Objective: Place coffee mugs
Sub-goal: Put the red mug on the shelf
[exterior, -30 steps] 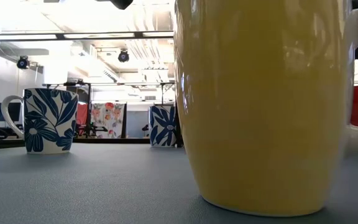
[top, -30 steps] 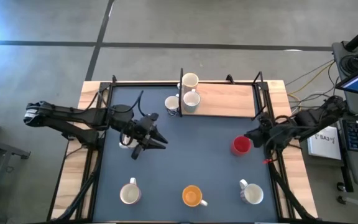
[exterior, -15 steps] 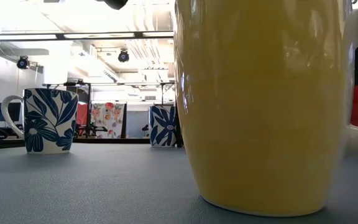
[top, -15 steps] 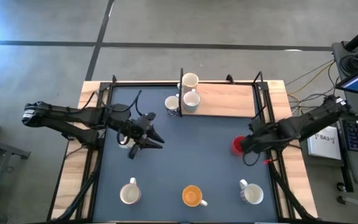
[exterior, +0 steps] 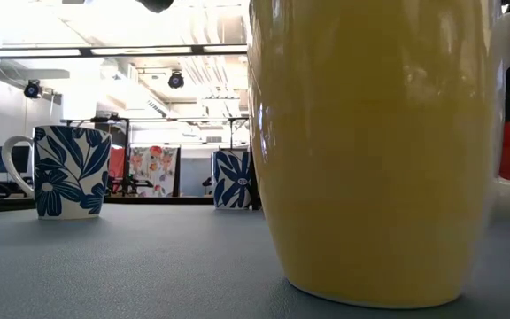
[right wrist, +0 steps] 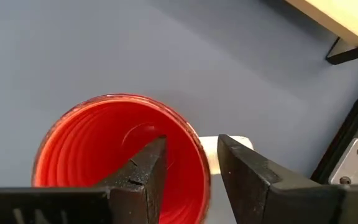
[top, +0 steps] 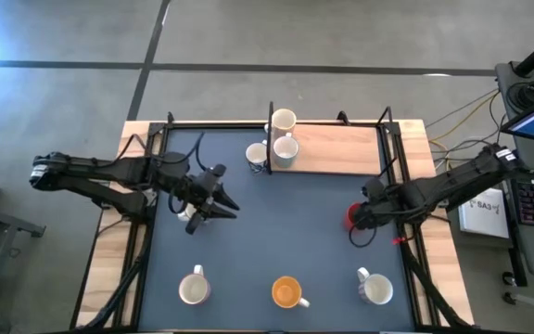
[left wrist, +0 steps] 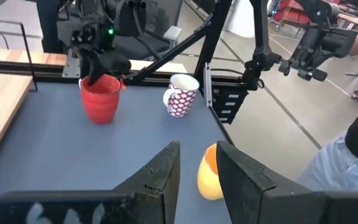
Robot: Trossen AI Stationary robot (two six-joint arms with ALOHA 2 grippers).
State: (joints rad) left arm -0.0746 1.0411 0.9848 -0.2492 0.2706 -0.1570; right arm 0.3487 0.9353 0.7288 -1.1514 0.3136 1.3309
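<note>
right gripper point(right wrist: 188, 158) fingers apart, straddling red mug point(right wrist: 114, 155) rim at table's right side, 1 inside, 1 outside, poised to pinch wall | left gripper point(top: 222, 202) parted, empty, mid-table left | 2 mugs on wooden board point(top: 341, 148)

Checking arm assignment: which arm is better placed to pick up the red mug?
Right. The right gripper is over the red mug, fingers straddling its rim. The left gripper sits across the table.
</note>
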